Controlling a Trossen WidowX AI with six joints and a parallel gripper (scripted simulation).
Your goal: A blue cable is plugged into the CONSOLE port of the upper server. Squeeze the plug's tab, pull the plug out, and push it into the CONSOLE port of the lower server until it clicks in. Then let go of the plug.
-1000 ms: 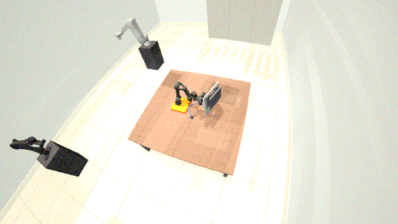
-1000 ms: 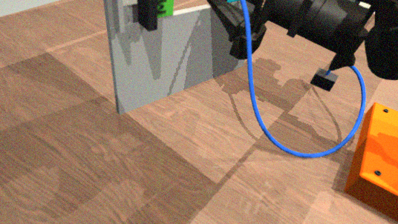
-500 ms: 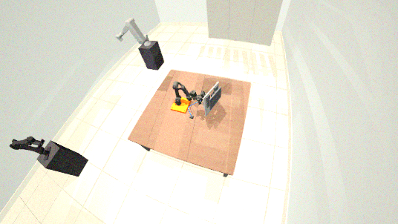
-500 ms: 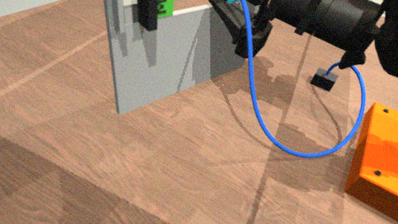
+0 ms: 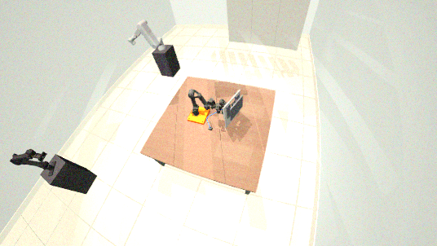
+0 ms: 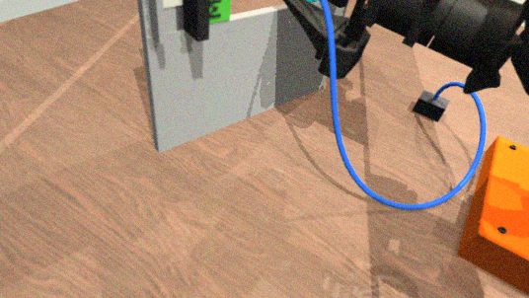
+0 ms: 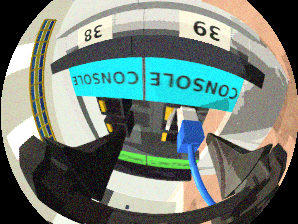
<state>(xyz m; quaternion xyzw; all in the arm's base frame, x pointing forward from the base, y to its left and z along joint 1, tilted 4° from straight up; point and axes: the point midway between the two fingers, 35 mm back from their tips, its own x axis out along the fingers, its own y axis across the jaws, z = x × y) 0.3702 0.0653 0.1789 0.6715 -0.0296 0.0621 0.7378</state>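
With nothing between them, the fingers stand spread wide around the plug (image 7: 191, 135), released from it. At the panel (image 5: 229, 112) (image 6: 212, 74), the plug sits below the right-hand CONSOLE label (image 7: 192, 82) in the wrist view, the one under the number 39 (image 7: 206, 30); whether it is clicked in, I cannot tell. From the plug the blue cable (image 5: 209, 120) (image 6: 340, 143) (image 7: 199, 185) loops down and back up to a small black block (image 6: 430, 106) (image 5: 210, 129) near the orange base (image 5: 197, 120) (image 6: 513, 197), above the desk (image 5: 196, 155) (image 6: 197, 222).
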